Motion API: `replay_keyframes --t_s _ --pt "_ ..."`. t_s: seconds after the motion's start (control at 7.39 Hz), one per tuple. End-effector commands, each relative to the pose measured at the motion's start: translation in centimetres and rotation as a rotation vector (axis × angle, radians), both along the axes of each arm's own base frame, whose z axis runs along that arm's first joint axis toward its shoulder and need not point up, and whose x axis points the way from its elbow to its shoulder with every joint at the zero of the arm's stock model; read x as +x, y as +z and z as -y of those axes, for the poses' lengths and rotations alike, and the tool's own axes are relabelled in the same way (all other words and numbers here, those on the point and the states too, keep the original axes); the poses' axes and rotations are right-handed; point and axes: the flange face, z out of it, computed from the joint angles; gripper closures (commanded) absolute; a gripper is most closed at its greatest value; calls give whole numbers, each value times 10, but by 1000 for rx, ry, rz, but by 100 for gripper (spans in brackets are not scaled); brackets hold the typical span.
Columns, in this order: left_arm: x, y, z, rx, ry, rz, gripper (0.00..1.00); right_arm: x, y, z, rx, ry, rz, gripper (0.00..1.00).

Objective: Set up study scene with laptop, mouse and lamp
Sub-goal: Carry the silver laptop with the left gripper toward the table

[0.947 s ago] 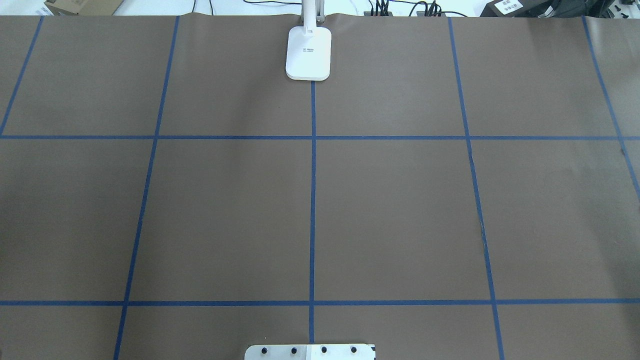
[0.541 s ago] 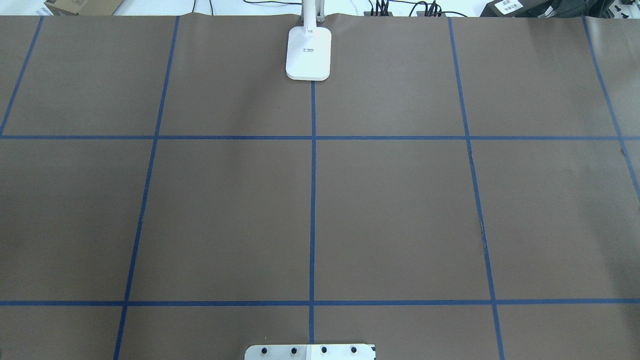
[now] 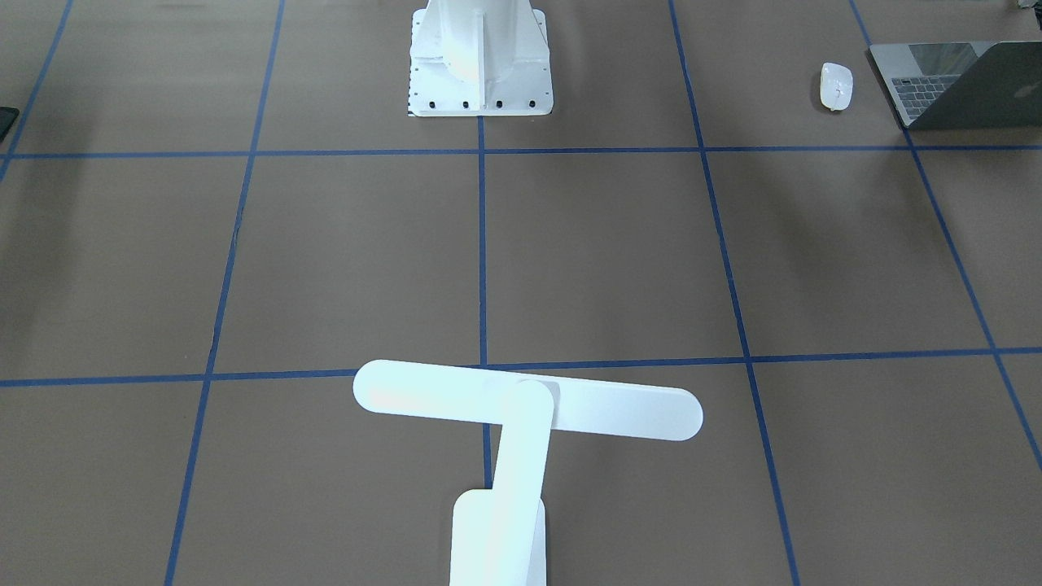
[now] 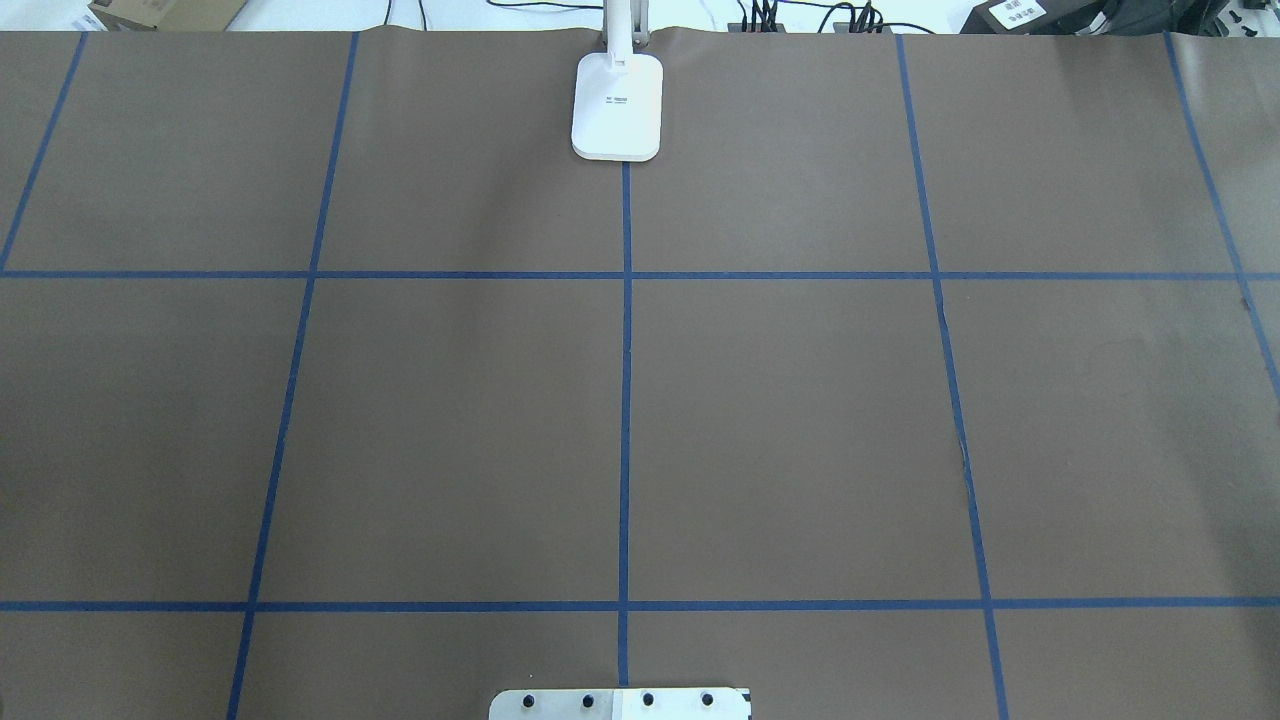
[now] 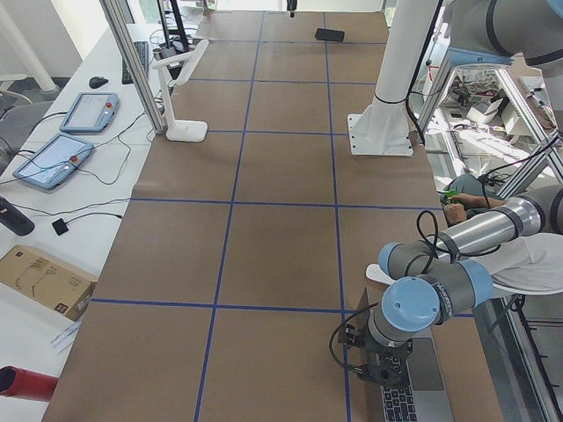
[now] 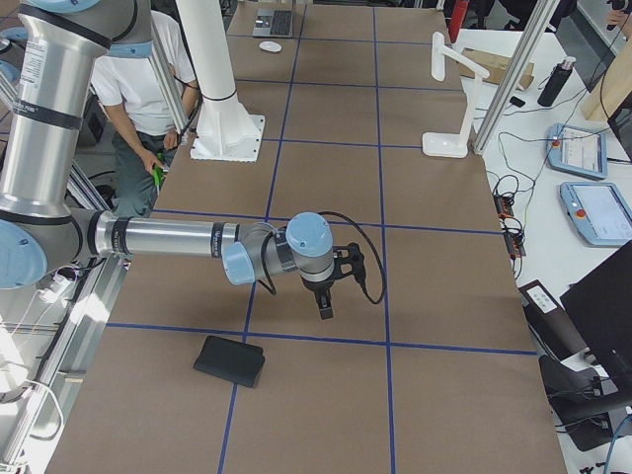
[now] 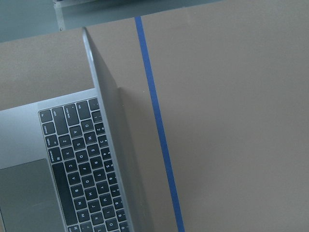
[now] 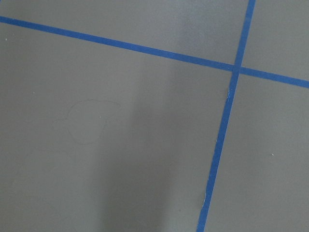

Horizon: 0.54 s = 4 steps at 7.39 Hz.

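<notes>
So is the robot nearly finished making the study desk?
Just starting. Done: the lamp stands upright. In hand: the left gripper hangs at the open laptop. Left: laptop and mouse sit far from the lamp, at the end of the table.

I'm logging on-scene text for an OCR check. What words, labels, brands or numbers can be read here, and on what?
Nothing reads cleanly enough to quote.
laptop keys: white legends, too small to read surely.
lamp base: small grey print, blurred.
laptop lid: a logo, no words.
dark box beyond the table: white label, too small.
</notes>
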Motion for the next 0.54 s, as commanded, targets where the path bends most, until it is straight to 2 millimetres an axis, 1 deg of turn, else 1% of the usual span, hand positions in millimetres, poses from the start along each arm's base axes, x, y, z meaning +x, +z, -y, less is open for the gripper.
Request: replay_keyframes --t_s 0.0,0.14,0.27,0.41 --pt "2 -3 0 -3 -23 -33 13 0 0 -1 -2 0 2 1" --pt "3 -2 -1 -4 -23 -37 13 0 2 -2 -5 0 0 1" --pt "6 1 -10 -17 -21 -42 14 0 2 -2 -5 0 0 1" --pt "7 3 -11 -24 -23 -43 17 0 2 -1 -5 1 -1 1"
